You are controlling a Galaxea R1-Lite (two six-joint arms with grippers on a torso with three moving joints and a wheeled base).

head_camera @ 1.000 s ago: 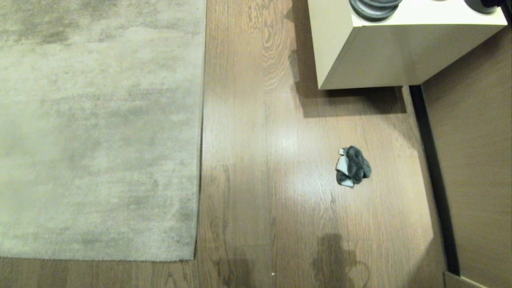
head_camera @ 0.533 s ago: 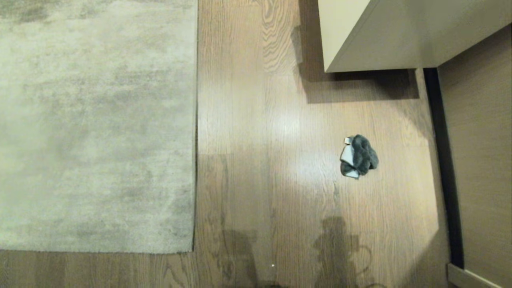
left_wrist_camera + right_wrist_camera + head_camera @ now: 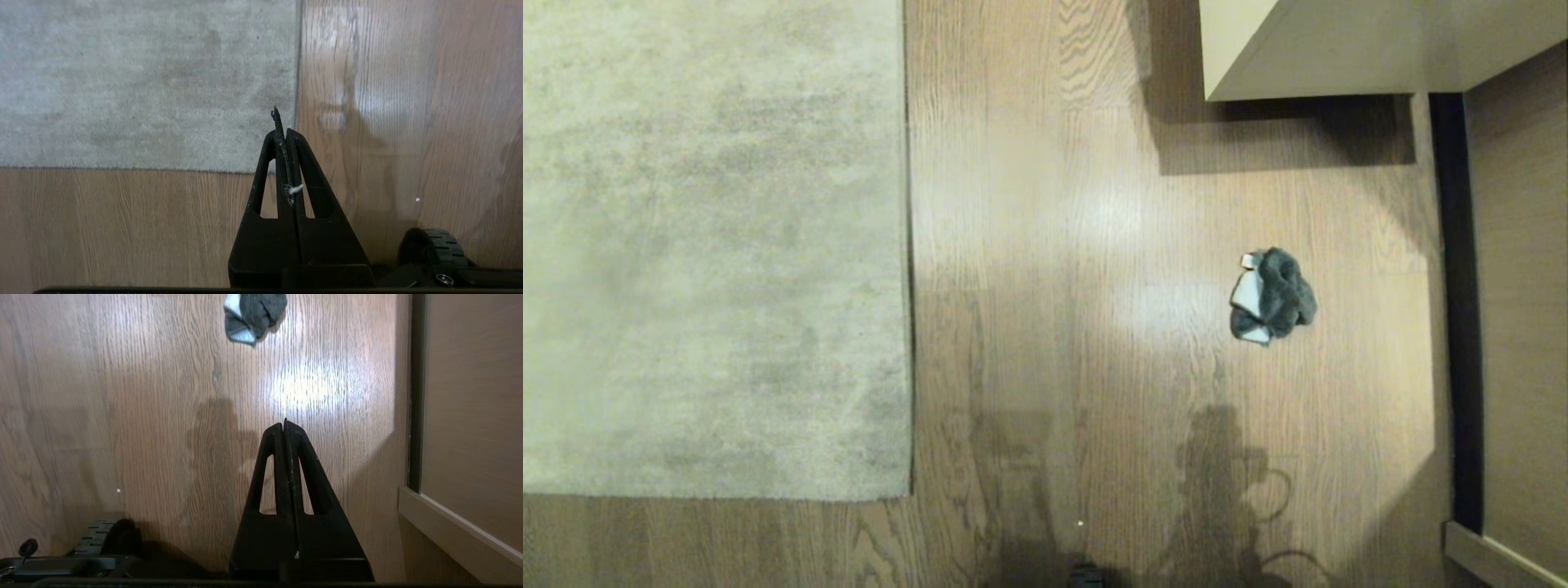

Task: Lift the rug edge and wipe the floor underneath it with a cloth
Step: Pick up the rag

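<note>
Neither arm shows in the head view; both appear only through their own wrist cameras, parked low over the floor [image 3: 1062,245] and pointing nearly straight down. The left gripper [image 3: 282,132] hangs with its two black fingers pressed flat together, holding nothing, a wisp of white lint caught between them; its tip lies over the corner of the rug edge [image 3: 907,327], which rests flat on the planks. The right gripper [image 3: 284,428] is likewise clamped shut and empty, aimed down at bare wood short of the cloth [image 3: 1272,296]. That cloth lies crumpled on the floor, dark grey with a pale side showing, well apart from the rug and nearer the dark baseboard strip [image 3: 1462,327]. A cream cabinet [image 3: 1339,49] stands beyond it.
</note>
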